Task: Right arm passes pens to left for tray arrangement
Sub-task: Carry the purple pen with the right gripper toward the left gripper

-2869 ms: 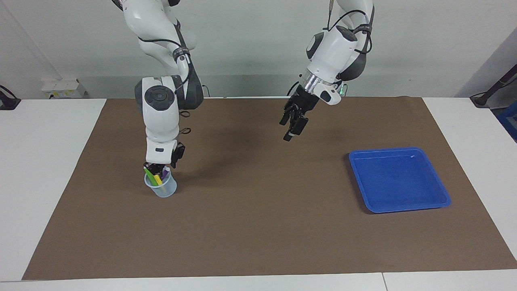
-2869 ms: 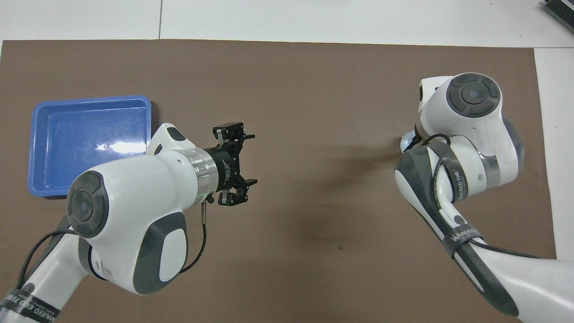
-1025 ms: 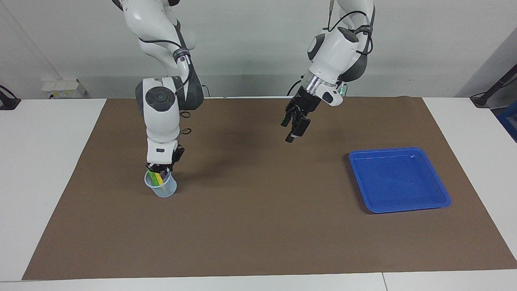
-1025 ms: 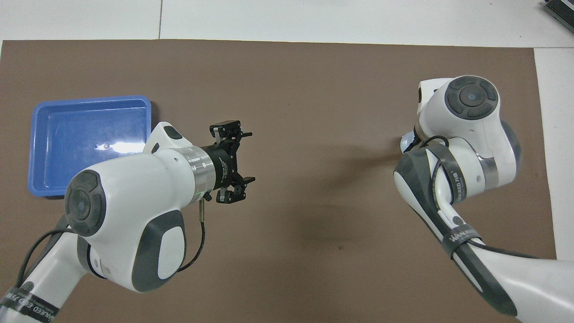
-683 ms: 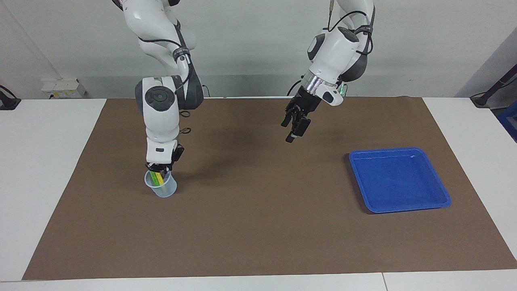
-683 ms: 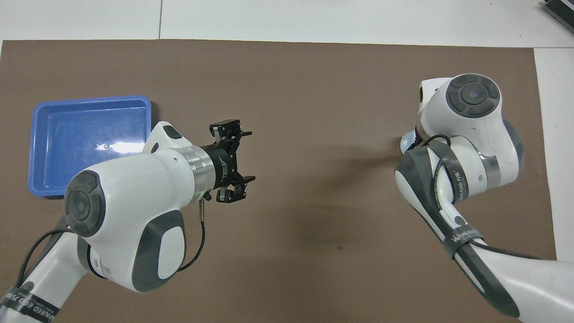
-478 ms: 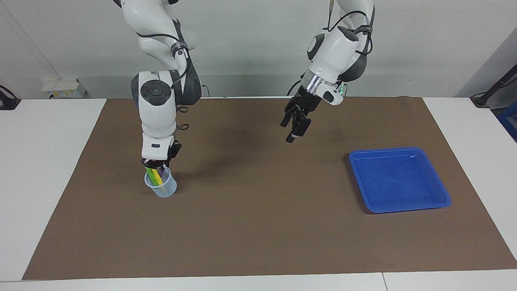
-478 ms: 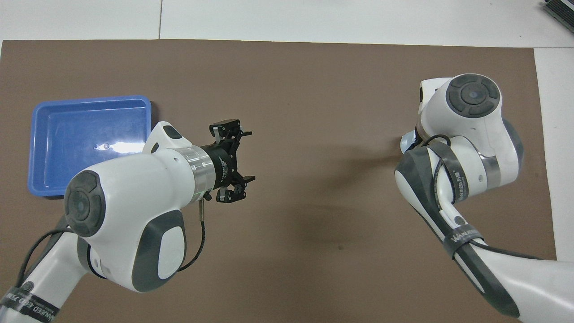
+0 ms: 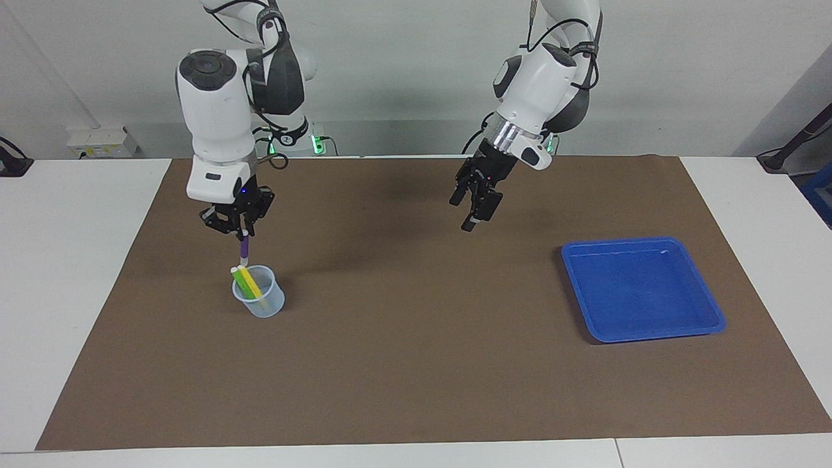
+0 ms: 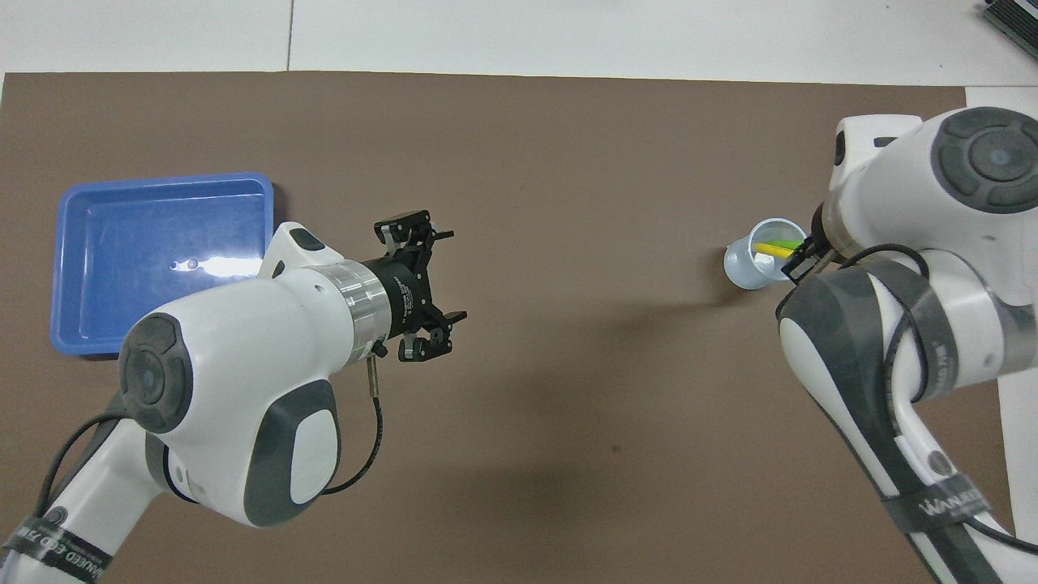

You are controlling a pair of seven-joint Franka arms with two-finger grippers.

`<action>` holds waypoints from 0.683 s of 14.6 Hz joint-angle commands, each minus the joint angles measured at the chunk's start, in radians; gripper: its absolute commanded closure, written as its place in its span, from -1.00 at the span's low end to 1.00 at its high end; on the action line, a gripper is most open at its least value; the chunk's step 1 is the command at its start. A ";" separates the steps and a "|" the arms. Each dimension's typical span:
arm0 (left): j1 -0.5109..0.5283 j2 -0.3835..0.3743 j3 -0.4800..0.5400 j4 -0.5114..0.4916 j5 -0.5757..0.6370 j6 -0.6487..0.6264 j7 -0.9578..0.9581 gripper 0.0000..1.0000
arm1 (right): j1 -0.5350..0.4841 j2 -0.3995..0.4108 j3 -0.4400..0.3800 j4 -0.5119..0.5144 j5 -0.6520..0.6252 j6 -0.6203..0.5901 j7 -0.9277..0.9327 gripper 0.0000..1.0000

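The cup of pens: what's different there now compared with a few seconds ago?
The right gripper has risen from the cup, shut on the purple pen, which now hangs just above it. The green pen and yellow pen stayed in the cup. The left gripper still waits open; the tray is unmoved.

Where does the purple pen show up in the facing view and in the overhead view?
Facing view: the purple pen hangs upright from the shut right gripper, just over the cup.
Overhead view: not visible; the right arm covers where it would be, and only the yellow pen and green pen show in the cup.
Shared landmark: the cup, toward the right arm's end of the table.
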 commanded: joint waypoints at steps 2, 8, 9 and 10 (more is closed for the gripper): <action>-0.016 0.002 0.007 -0.003 -0.023 0.020 -0.005 -1.00 | -0.035 0.007 0.003 0.145 0.129 -0.141 0.011 0.79; -0.016 0.003 0.007 0.002 -0.023 0.021 -0.007 -1.00 | -0.074 0.022 0.003 0.220 0.447 -0.191 0.280 0.79; -0.016 0.006 0.007 0.008 -0.023 0.021 -0.007 -1.00 | -0.068 0.024 0.003 0.220 0.487 -0.178 0.354 0.79; -0.016 0.015 0.007 0.020 -0.023 0.021 -0.010 -1.00 | -0.059 0.024 0.006 0.214 0.521 -0.155 0.414 0.79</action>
